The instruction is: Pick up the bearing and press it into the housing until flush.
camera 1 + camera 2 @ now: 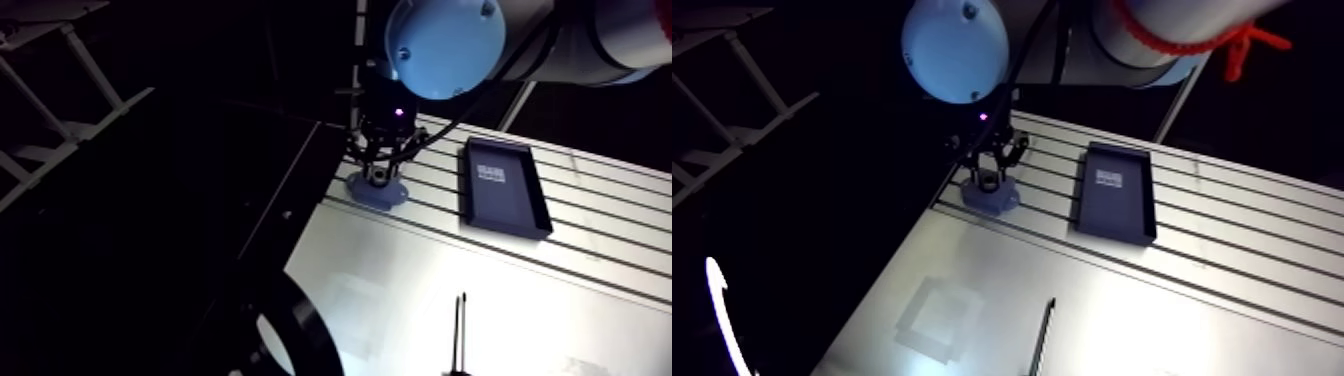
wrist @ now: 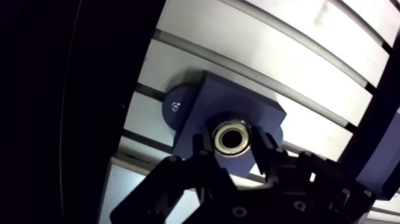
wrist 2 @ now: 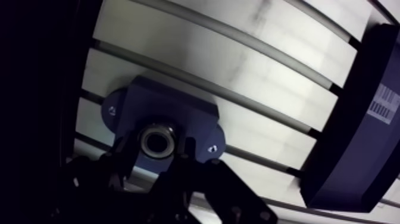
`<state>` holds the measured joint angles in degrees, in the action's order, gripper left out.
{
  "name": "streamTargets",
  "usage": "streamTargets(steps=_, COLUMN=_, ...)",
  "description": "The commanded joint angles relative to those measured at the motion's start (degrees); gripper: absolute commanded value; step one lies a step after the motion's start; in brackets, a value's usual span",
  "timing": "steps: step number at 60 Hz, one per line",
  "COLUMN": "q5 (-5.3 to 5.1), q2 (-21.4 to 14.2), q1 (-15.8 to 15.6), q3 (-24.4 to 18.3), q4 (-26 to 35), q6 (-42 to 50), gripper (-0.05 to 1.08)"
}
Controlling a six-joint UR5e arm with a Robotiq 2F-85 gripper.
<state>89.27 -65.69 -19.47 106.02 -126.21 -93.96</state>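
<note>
A blue housing (image 2: 238, 101) with flat mounting ears sits on the slotted table near its left edge, also seen in the arm view as housing (image 1: 377, 190). A silver ring bearing (image 2: 232, 137) sits right over the housing's round bore. My gripper (image 2: 233, 144) hangs directly above the housing, its two dark fingers (image 2: 202, 146) open on either side of the bearing. I cannot tell how deep the bearing sits in the bore.
A black rectangular tray (image 1: 505, 187) with a white label lies to the right of the housing. A thin dark rod (image 1: 459, 335) lies nearer the front of the table. The table's left edge (image 1: 300, 235) runs close beside the housing.
</note>
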Motion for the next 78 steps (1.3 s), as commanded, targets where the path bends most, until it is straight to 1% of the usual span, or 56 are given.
streamTargets(steps=1, q5=-0.02, q2=-0.08, q1=-0.04, q3=0.11, q4=0.11, q6=-0.03, gripper=0.64)
streamTargets(steps=62, q5=0.07, q2=0.09, q1=-0.05, q3=0.55, q4=-0.06, q6=-0.11, gripper=0.64)
streamTargets(steps=63, q5=0.00, q2=0.09, q1=-0.05, q3=0.63, q4=-0.06, q6=-0.27, gripper=0.61)
streamTargets(steps=64, q5=-0.02, q2=0.02, q1=-0.05, q3=0.79, q4=-0.06, q6=-0.59, gripper=0.47)
streamTargets(steps=66, q5=-0.02, q2=0.02, q1=-0.05, q3=0.79, q4=-0.06, q6=-0.59, gripper=0.47)
streamTargets(steps=67, q5=-0.02, q2=0.01, q1=-0.05, q3=0.89, q4=-0.13, q6=-0.94, gripper=0.16)
streamTargets(steps=68, q5=-0.02, q2=0.01, q1=-0.05, q3=0.89, q4=-0.13, q6=-0.94, gripper=0.16)
streamTargets(steps=69, q5=-0.02, q2=-0.07, q1=-0.12, q3=0.98, q4=-0.14, q6=-1.14, gripper=0.03)
streamTargets(steps=72, q5=-0.02, q2=-0.08, q1=-0.22, q3=0.99, q4=-0.14, q6=-1.18, gripper=0.00)
streamTargets(steps=78, q5=-0.09, q2=-0.17, q1=-0.22, q3=0.91, q4=-0.23, q6=-1.18, gripper=0.00)
